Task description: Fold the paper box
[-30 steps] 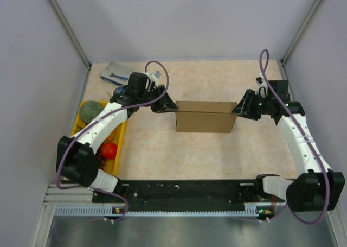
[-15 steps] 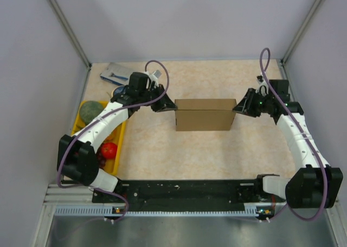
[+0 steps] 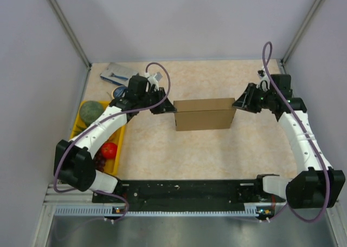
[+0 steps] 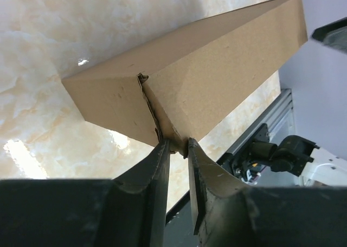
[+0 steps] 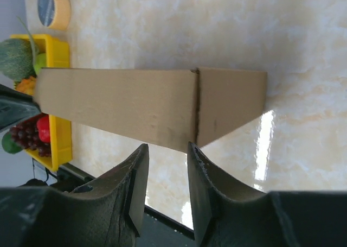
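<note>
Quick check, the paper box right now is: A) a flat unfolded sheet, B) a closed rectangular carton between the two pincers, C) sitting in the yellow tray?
B: the paper box is a closed carton, left pincer at one end, right pincer at the other.

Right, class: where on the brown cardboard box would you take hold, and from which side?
Probably a short end, approached sideways. The paper box is long, closed and standing upright, so its top offers no edge, while each end has a corner seam thin enough to pinch. The left gripper and right gripper face those ends.
</note>
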Robot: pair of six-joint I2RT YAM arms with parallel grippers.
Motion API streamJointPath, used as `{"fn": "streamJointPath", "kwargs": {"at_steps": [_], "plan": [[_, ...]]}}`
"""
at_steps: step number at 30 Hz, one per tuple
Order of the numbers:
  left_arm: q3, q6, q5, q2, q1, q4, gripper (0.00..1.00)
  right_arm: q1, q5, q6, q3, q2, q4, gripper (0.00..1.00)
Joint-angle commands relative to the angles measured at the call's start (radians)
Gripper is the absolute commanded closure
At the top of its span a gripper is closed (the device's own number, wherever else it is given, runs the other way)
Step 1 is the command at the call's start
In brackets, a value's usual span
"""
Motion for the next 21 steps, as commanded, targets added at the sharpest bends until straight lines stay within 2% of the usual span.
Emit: {"fn": "streamJointPath", "kwargs": {"at_steps": [1,7,14,19,21], "plan": [[0.016,0.114,-0.083,-0.022,-0.007,-0.109,0.7,0.061,0.012,0.025,0.146,-0.045,0.002,0.65],[0.007,0.106,-0.028,-0.01,-0.006,-0.058,0.64,0.187,0.018,0.106,0.253,-0.016,0.037,0.64],[-0.062,0.094,-0.03,0.012,0.002,0.04,0.66,0.345,-0.026,0.23,0.22,0.059,0.198,0.64],[-0.094,0.088,-0.002,0.052,0.014,0.095,0.67,0.355,-0.019,0.237,0.163,0.067,0.223,0.64],[-0.11,0.088,0.003,0.061,0.016,0.115,0.72,0.353,-0.009,0.23,0.152,0.061,0.223,0.63]]}}
